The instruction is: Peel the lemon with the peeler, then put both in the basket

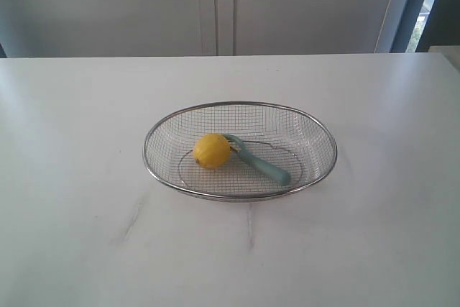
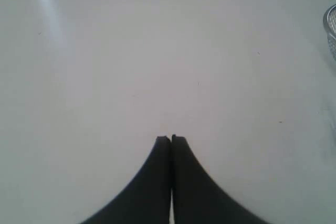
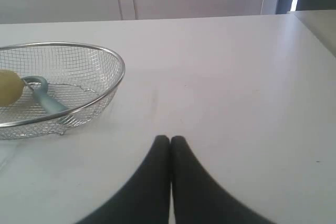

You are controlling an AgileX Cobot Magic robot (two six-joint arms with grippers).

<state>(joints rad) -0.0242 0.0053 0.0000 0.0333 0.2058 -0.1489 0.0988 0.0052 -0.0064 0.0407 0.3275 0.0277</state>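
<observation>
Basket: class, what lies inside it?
Inside the basket lie a yellow lemon and a teal-handled peeler, its head beside the lemon. The mesh directly under them is covered.

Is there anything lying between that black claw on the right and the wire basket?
Nothing: in the right wrist view only bare white table separates the shut right gripper from the basket.

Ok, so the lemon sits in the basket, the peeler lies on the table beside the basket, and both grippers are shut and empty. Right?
Not quite. The peeler lies inside the basket, next to the lemon, not on the table; the exterior view shows it. The rest holds: the left gripper and the right gripper are shut and empty.
</observation>
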